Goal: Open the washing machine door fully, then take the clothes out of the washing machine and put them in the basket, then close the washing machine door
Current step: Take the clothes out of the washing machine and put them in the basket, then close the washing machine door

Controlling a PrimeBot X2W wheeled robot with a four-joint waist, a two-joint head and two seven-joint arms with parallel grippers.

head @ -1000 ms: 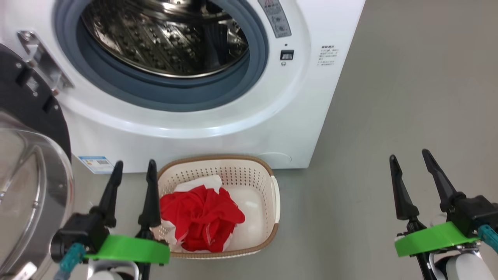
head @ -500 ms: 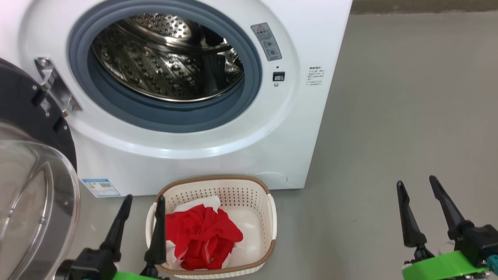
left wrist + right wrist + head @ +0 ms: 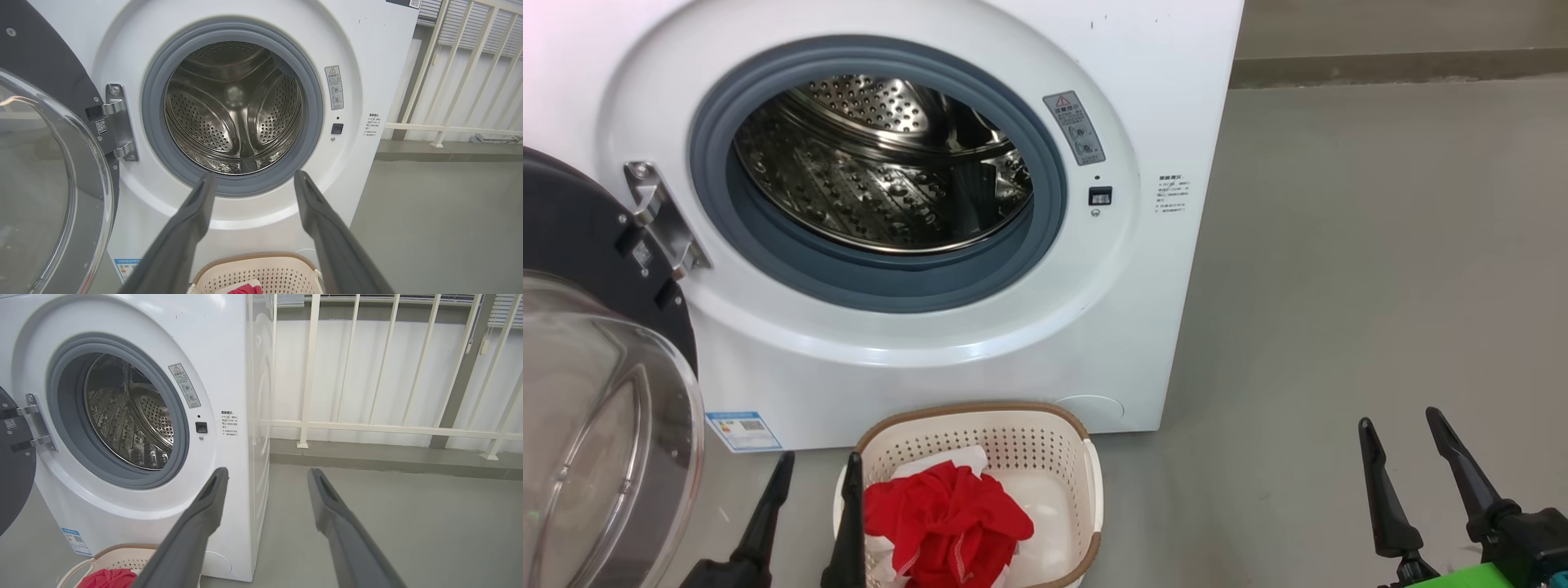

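The clothes (image 3: 943,518) lie bunched in the basket (image 3: 1029,441), which sits on the floor (image 3: 1339,286) just in front of the washing machine (image 3: 1143,327), below its opening so garments need only a short drop. The drum (image 3: 882,180) looks empty. The washing machine door (image 3: 588,408) hangs wide open at the left, probably the next thing to push shut. The left tool (image 3: 819,459) and right tool (image 3: 1398,418) both stand wide, holding nothing.
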